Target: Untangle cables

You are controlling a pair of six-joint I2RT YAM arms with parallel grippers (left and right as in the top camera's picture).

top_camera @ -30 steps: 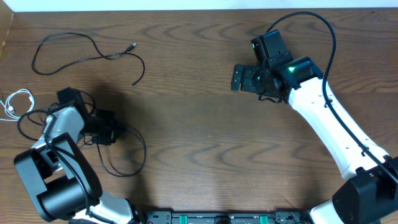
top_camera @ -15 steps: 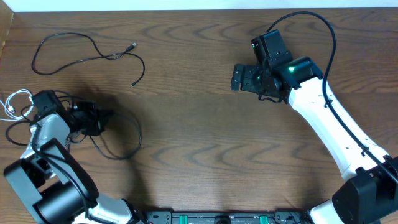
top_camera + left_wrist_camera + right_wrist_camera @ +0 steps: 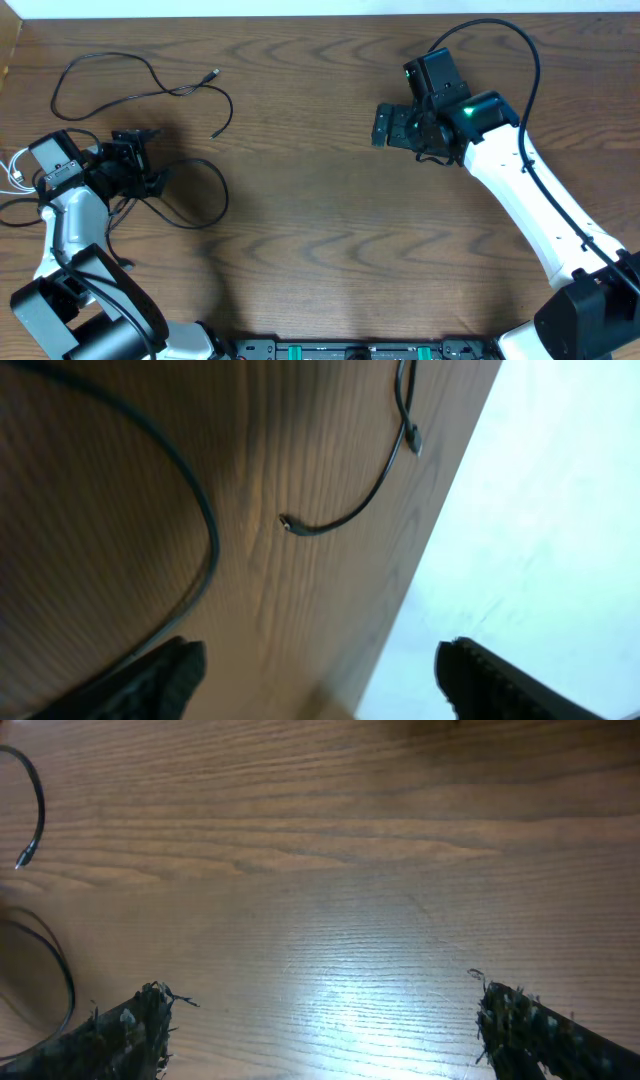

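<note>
One black cable lies spread out in a loose curve at the far left of the table. A second black cable loops on the wood just right of my left gripper, which is open with nothing between its fingers. The white cable is bunched at the table's left edge behind that wrist. The left wrist view shows my left gripper with both fingers wide apart, the looped cable and the first cable's plug end. My right gripper hovers open and empty at the upper right, also shown in its own view.
The table's far edge runs along the top, with white floor beyond it. A thick black wire arcs over the right arm. The table's left edge is close to the cables.
My left gripper moved left and toward the far side, dragging the looped black cable with it, then opened and let go. The right arm has not moved.
</note>
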